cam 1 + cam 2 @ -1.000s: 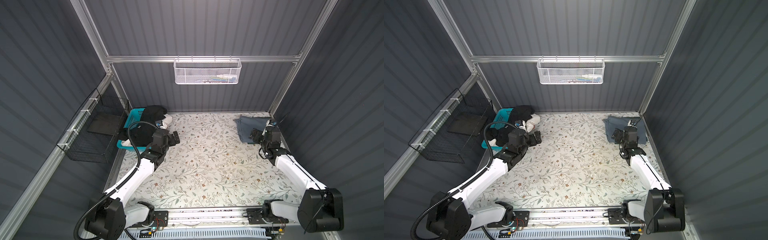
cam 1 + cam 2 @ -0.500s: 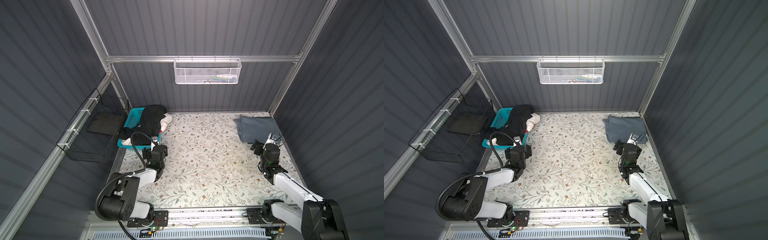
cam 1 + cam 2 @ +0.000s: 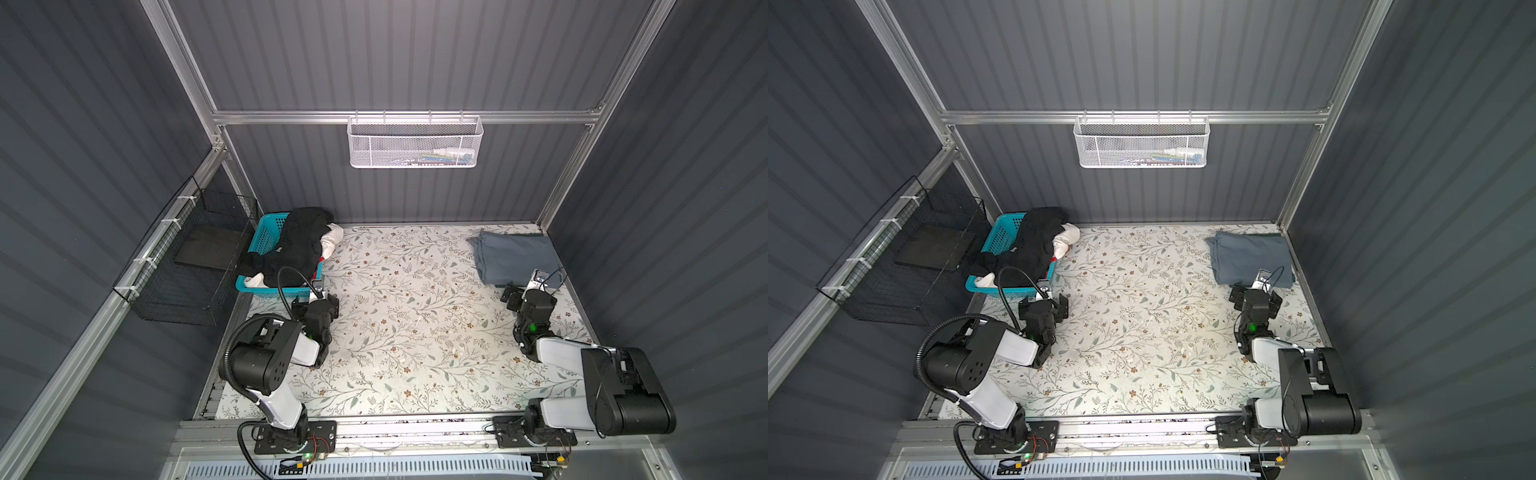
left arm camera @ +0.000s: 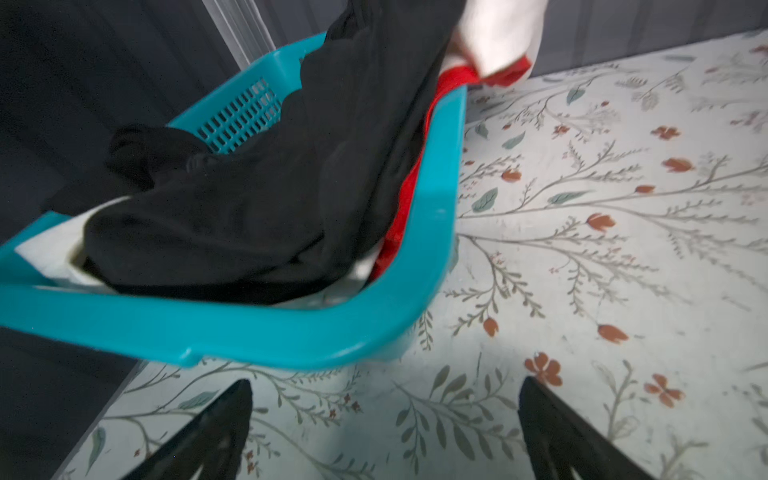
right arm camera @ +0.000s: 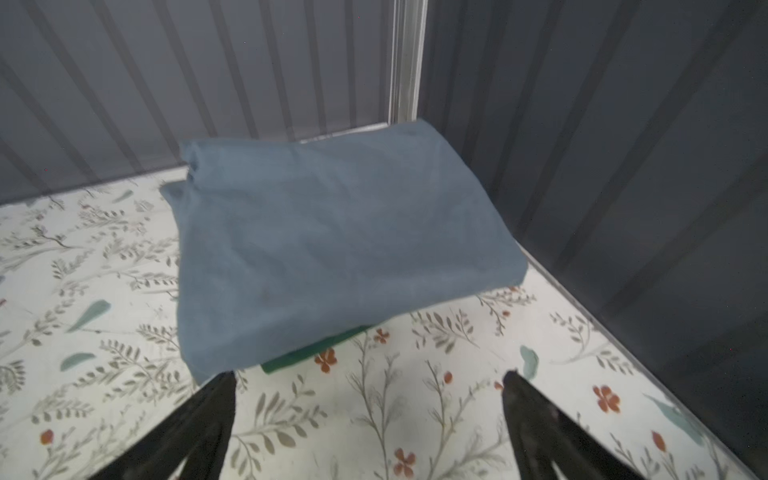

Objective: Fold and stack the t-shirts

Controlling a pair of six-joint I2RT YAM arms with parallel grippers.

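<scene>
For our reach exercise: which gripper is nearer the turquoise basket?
Left. The left gripper sits just in front of the basket; the right gripper is across the table, by the folded blue-grey t-shirt.

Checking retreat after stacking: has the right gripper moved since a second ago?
Yes. The right gripper pulled back off the blue-grey t-shirt, toward the table's front edge.

Dark grey ribbed walls (image 3: pixel 415 62) close in the bench (image 3: pixel 415 332), which is pale with a floral print. Aluminium rails (image 3: pixel 291 117) frame the corners. A white mesh basket (image 3: pixel 415 143) hangs at 12 o'clock, and a black wire basket (image 3: pixel 187 266) at 9 o'clock.
</scene>
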